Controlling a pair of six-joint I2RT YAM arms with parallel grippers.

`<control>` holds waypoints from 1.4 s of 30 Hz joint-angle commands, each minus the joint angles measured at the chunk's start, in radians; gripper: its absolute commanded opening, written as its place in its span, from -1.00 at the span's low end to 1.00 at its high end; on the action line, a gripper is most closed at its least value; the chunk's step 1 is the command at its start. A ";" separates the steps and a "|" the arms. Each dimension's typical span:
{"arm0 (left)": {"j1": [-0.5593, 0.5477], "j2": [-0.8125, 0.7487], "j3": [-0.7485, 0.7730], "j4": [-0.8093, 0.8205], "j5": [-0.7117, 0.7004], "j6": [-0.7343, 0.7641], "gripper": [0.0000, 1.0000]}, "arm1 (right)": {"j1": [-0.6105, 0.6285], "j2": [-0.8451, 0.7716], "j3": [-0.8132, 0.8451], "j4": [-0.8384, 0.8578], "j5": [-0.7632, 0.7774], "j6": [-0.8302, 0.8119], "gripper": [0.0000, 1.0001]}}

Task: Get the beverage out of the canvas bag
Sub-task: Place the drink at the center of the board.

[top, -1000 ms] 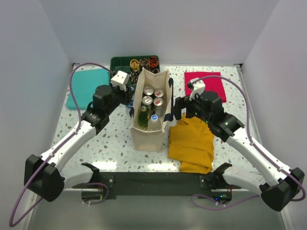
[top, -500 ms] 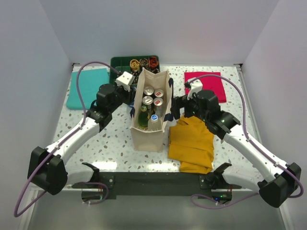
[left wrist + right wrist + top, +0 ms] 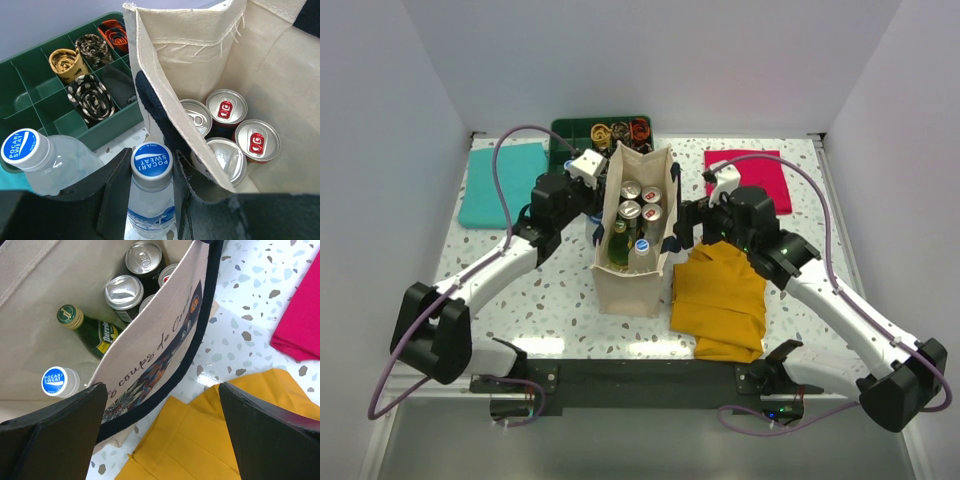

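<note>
The cream canvas bag stands upright at the table's middle. It holds several cans, a green glass bottle and a blue-capped plastic bottle. My left gripper is just outside the bag's left wall. Its jaws press both sides of a blue-capped Pocari Sweat bottle that is held above the table outside the bag. A second Pocari Sweat bottle stands to its left. My right gripper is wide open and empty beside the bag's right wall, above the table.
A green divided tray with rolled ties sits behind the bag. A mustard-yellow cloth lies right of the bag, a red cloth at the back right and a teal cloth at the back left.
My left arm has lowered its gripper a little beside the bag's left wall. My right gripper has barely shifted.
</note>
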 commanded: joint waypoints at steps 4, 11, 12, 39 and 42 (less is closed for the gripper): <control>0.022 0.017 0.047 0.288 0.037 -0.047 -1.00 | 0.002 0.047 0.062 0.045 -0.016 0.014 0.97; 0.044 0.024 0.046 0.353 0.001 -0.060 -1.00 | 0.001 0.078 0.071 0.047 -0.016 0.012 0.97; 0.048 0.030 0.050 0.351 0.003 -0.055 -1.00 | 0.001 0.083 0.071 0.047 -0.016 0.011 0.97; 0.076 0.159 0.049 0.496 -0.068 -0.054 -1.00 | 0.002 0.127 0.078 0.045 -0.018 0.003 0.97; 0.076 0.164 0.037 0.502 -0.063 -0.066 -0.85 | 0.002 0.127 0.078 0.045 -0.016 0.005 0.97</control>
